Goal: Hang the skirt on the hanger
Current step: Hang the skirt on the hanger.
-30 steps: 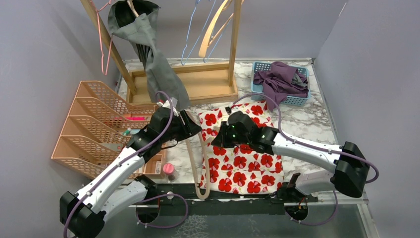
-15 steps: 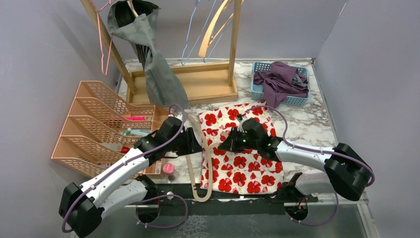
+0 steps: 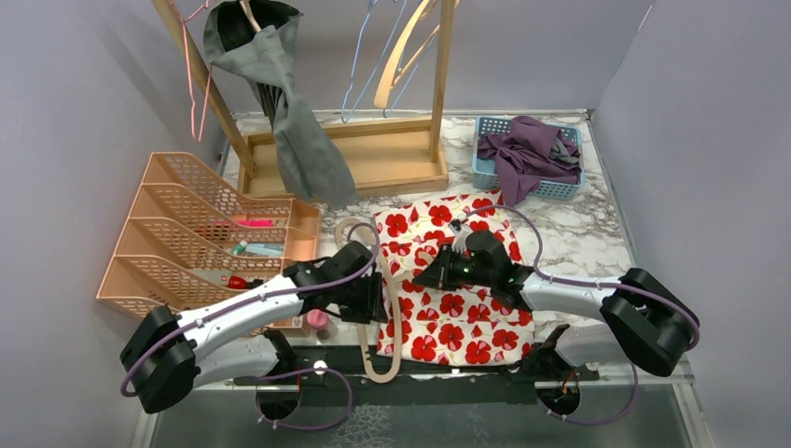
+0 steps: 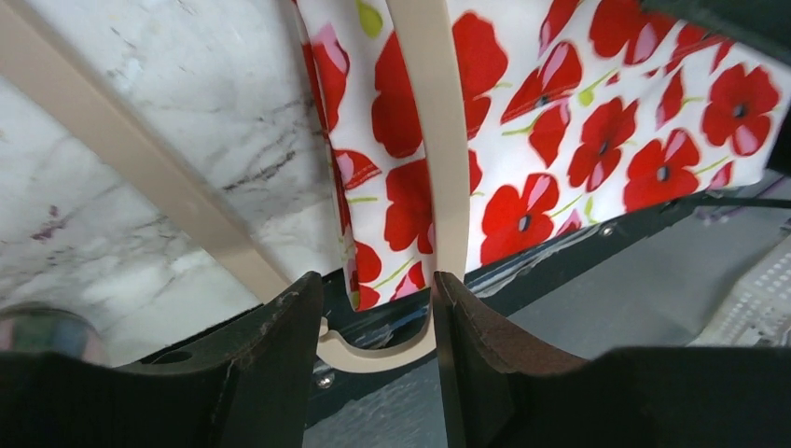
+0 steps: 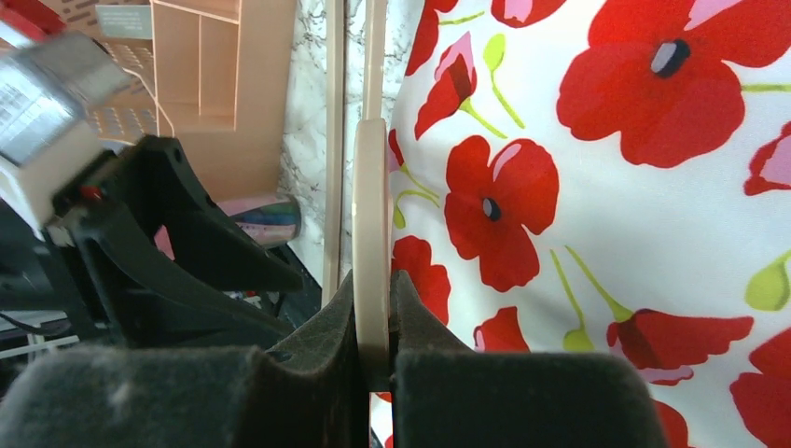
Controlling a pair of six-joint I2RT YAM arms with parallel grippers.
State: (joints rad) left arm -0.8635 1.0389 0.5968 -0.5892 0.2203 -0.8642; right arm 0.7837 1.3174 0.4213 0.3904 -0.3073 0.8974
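The skirt (image 3: 462, 299), white with red poppies, lies flat on the marble table. A beige hanger (image 3: 393, 322) lies along its left edge, reaching past the table's near edge. My right gripper (image 3: 431, 276) is shut on the hanger's hook over the skirt (image 5: 606, 187). My left gripper (image 3: 375, 301) is open and holds nothing. In the left wrist view it (image 4: 378, 313) hovers over the skirt's near left corner (image 4: 560, 121). There one hanger arm (image 4: 438, 140) lies on the cloth, the other (image 4: 140, 168) on bare marble.
A peach mesh organizer (image 3: 187, 243) stands at the left, with a small pink-capped bottle (image 3: 318, 317) beside it. A wooden rack (image 3: 373, 163) at the back carries a grey garment (image 3: 298, 131) and spare hangers. A blue basket (image 3: 560, 191) of purple clothes sits back right.
My left gripper has moved toward the near edge, along the hanger. My right gripper has shifted slightly nearer with the hanger. The hanger's far end now shows.
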